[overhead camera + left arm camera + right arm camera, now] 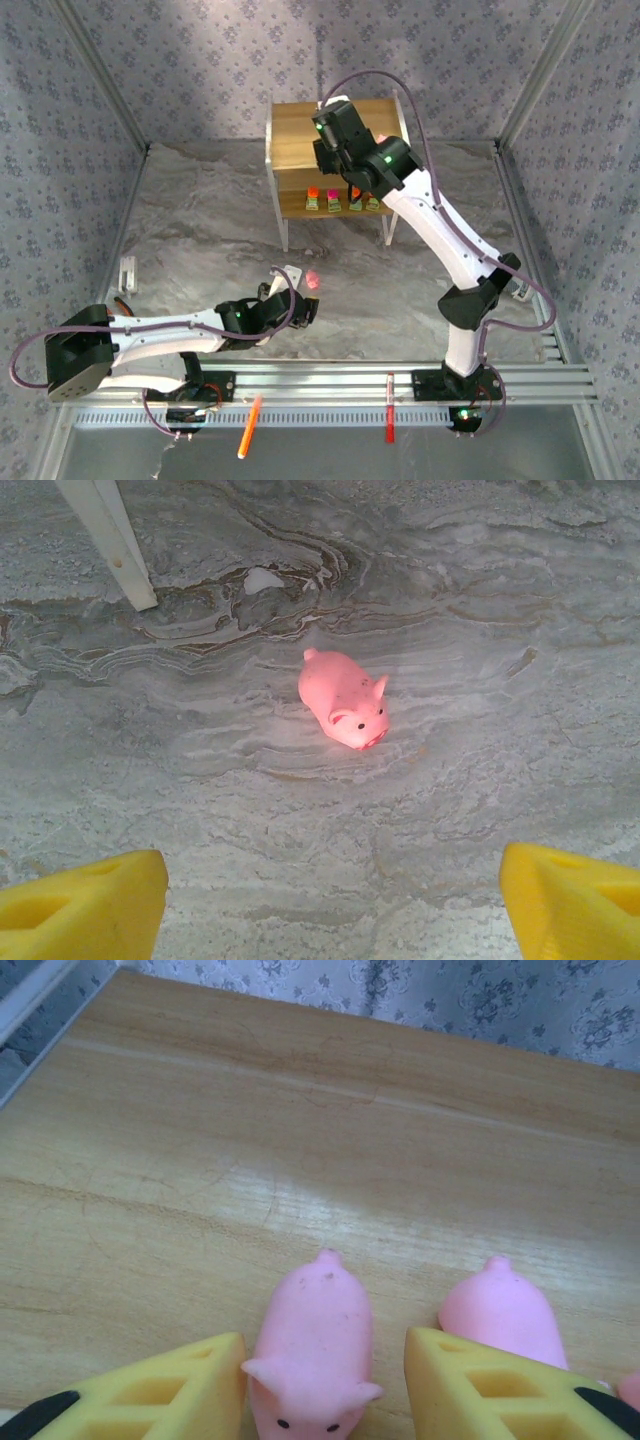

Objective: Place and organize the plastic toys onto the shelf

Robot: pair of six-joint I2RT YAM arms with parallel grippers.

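On the shelf, my right gripper stands open around a pink pig lying on the top board. A gap shows between the pig and the right finger. A second pig lies just right of it, and part of a third shows at the edge. Several blocky yellow-green toys stand in a row on the lower tier. Another pink pig lies on the table in front of the shelf. Just short of that pig my left gripper hangs open above the table, with nothing between its fingers.
A white shelf leg stands to the far left of the table pig. An orange pen and a red pen lie on the front rail. A small white bracket sits at the table's left. Patterned walls close in the sides and back.
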